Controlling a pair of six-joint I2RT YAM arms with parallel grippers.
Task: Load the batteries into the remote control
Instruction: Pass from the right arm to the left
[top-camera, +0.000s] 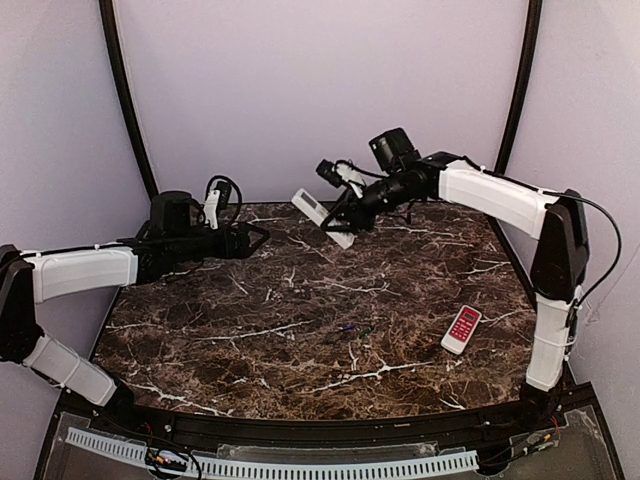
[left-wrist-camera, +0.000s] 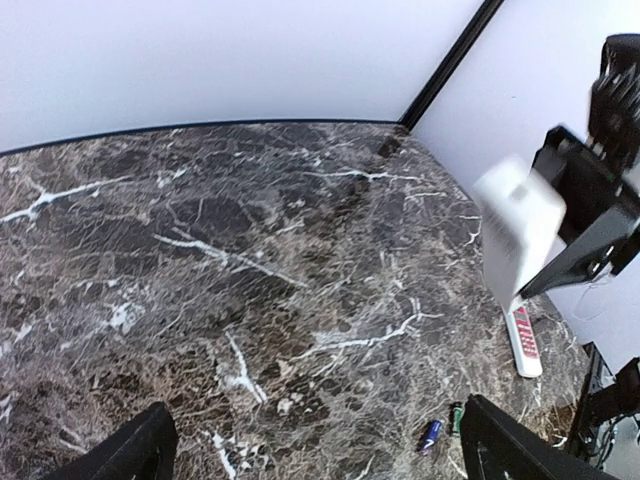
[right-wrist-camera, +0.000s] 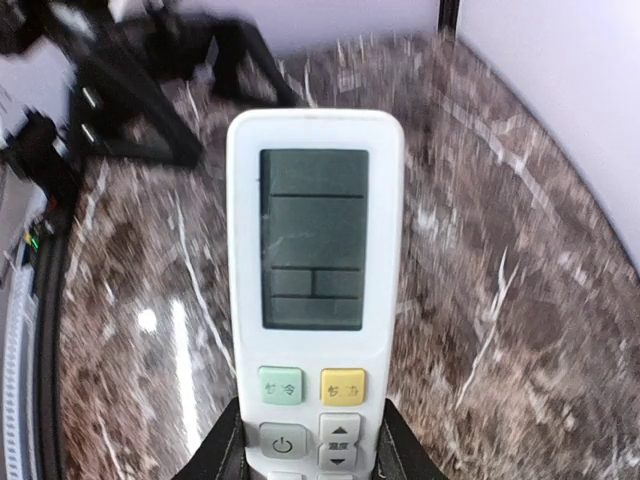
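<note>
1. The right gripper (right-wrist-camera: 312, 450) is clamped on the button end of the remote (right-wrist-camera: 313, 250). One finger presses each long edge, and the grey display points away from the wrist.
2. From above, the remote sits tilted in that gripper over the far part of the table (top-camera: 250, 340), right of centre.
3. The left gripper (top-camera: 250, 240) hangs over the far left of the table. Its jaws are wide apart with nothing between them, and they point toward the remote.
4. Two batteries (left-wrist-camera: 430, 433) lie side by side near the table's middle, well apart from both grippers. One has a blue wrap and the other looks greenish.
5. A red-and-white remote (top-camera: 461, 329) lies flat toward the right edge, near the right arm's upright link.
6. The table is glossy dark brown marble with white veins, and its back edge is straight.
7. Pale lilac walls (top-camera: 320, 80) close in the back and sides. A black pole (top-camera: 125, 100) rises at each rear corner.
8. A white slotted strip (top-camera: 300, 467) runs along the near edge, between the arm bases.
</note>
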